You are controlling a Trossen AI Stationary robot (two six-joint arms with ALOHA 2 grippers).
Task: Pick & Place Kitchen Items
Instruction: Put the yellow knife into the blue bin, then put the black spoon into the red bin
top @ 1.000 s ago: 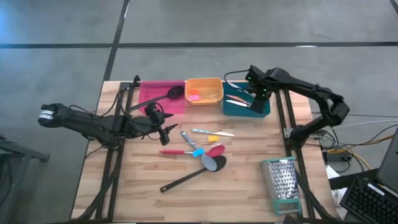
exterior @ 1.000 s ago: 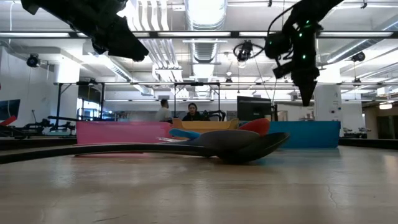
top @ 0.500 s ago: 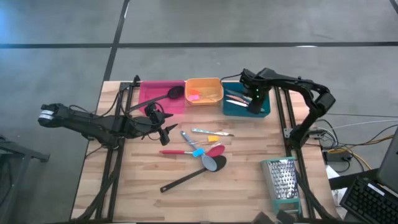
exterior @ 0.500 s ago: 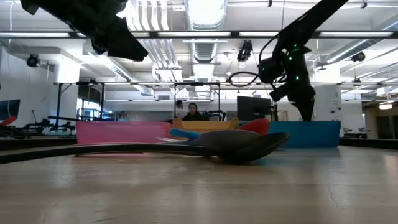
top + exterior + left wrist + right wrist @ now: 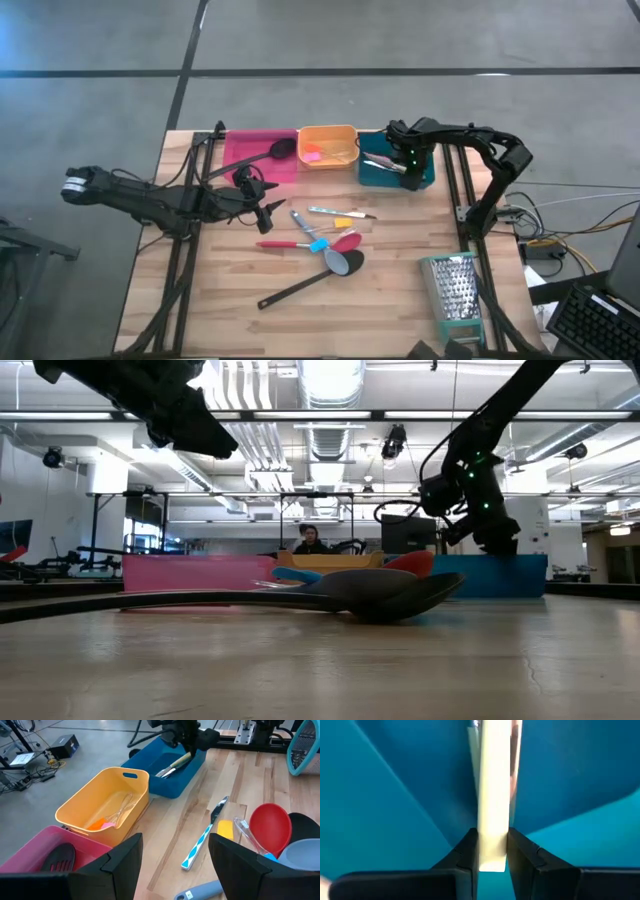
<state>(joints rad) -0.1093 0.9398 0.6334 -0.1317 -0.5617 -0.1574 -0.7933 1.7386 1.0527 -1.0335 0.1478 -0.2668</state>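
My right gripper (image 5: 408,167) is down inside the teal bin (image 5: 380,172), shut on a cream-handled utensil (image 5: 493,795). My left gripper (image 5: 268,203) hangs open and empty above the table, just near of the pink bin (image 5: 240,150). Loose utensils lie flat on the table to its right: a blue-handled knife (image 5: 340,212), a yellow piece (image 5: 343,221), a blue piece (image 5: 304,228), a red spoon (image 5: 300,243), a grey spoon (image 5: 346,263) and a long black spoon (image 5: 295,291). A black spoon (image 5: 270,152) lies in the pink bin. My right gripper pinches the cream handle near its free end (image 5: 492,851) between its two fingers (image 5: 466,855). The fingers come down from above into the bin. The utensil slants away from them, and its lower end (image 5: 165,771) lies in the bin.
The orange bin (image 5: 345,133) holds small pink and clear pieces and stands between the pink and teal bins. A metal grater with green trim (image 5: 455,290) lies at the near right. Bare wood lies near the table's front left.
My right gripper has gone down from above the teal bin into it, a little toward the table's near edge, while its arm has folded in lower. My left arm and the utensils on the table have kept still.
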